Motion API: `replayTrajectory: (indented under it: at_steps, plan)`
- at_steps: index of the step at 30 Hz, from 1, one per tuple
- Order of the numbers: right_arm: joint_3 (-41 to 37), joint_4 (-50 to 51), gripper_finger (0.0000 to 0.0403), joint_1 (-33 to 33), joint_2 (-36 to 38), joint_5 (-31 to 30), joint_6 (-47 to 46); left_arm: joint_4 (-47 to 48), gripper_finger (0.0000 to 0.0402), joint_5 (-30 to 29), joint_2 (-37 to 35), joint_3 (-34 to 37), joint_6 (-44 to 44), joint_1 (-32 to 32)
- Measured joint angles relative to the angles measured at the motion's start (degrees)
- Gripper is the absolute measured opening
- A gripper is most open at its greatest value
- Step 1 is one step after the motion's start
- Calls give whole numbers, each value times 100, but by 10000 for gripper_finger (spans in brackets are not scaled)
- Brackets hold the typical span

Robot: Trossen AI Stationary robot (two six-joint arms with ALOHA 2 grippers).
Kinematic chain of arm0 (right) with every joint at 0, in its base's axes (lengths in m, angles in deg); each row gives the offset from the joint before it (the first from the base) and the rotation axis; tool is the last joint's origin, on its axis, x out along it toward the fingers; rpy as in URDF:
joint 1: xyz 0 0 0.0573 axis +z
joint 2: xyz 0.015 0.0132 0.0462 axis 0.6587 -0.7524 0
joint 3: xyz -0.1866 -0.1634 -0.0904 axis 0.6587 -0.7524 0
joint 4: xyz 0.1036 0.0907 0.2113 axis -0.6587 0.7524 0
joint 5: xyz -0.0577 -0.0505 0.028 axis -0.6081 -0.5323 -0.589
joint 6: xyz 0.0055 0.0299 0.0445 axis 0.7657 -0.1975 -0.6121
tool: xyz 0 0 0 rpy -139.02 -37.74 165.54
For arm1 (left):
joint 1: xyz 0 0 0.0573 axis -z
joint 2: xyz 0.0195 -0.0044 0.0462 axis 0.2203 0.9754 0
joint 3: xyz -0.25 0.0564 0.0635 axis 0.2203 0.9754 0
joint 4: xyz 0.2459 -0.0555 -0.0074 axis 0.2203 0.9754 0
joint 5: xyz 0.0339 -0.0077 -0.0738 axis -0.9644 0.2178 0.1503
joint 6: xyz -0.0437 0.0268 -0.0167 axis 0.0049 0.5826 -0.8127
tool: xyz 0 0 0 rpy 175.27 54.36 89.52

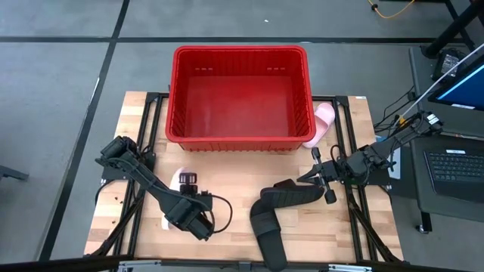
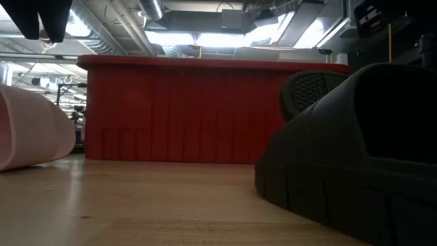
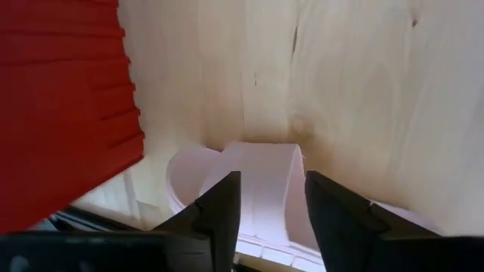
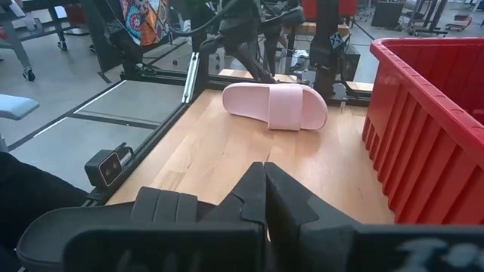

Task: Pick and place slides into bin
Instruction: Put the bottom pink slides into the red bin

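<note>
The red bin (image 1: 240, 94) stands at the table's far middle, with no slide showing in it. One pink slide (image 1: 324, 121) lies against the bin's right wall. The other pink slide (image 3: 257, 189) lies under my left gripper (image 3: 268, 208), which is open with a finger on each side of its strap. My right gripper (image 4: 265, 200) is shut above a black slide (image 1: 287, 195) at the table's right middle. The second black slide (image 1: 268, 236) lies by the near edge. My right gripper is shut and empty above the black slide, coming level from the table's right side. The fingers themselves do not touch the slide. The slide is tipped, its treaded sole (image 2: 311, 89) facing the near edge.
The bin's near wall (image 2: 184, 113) rises just behind both grippers. Bare wood lies between the two arms (image 1: 234, 181). Black frame rails run along the table's left and right sides.
</note>
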State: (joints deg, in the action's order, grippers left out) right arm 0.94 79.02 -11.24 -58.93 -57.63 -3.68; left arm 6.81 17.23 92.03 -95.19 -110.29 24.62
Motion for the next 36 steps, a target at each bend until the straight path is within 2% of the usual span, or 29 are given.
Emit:
replayTrajectory:
  at_steps: [6, 14, 22, 30, 36]
  plan:
    - [0, 4, 6, -1, 0, 0, 9, -7, 157, -6, 128, 2, 408, -11]
    - [-2, 197, 6, 1, 0, 0, 17, -2, 155, -51, 802, 6, 1557, 54]
    - [-2, 232, 7, -1, 0, 0, 22, -2, 157, -99, 1248, 9, 1499, 50]
    - [-2, 254, 7, -1, 0, 0, 24, -2, 157, 215, 1314, 9, 1093, 204]
    - [-2, 264, 7, -1, 0, 0, 24, 0, 157, 216, 1314, 9, 1070, 247]
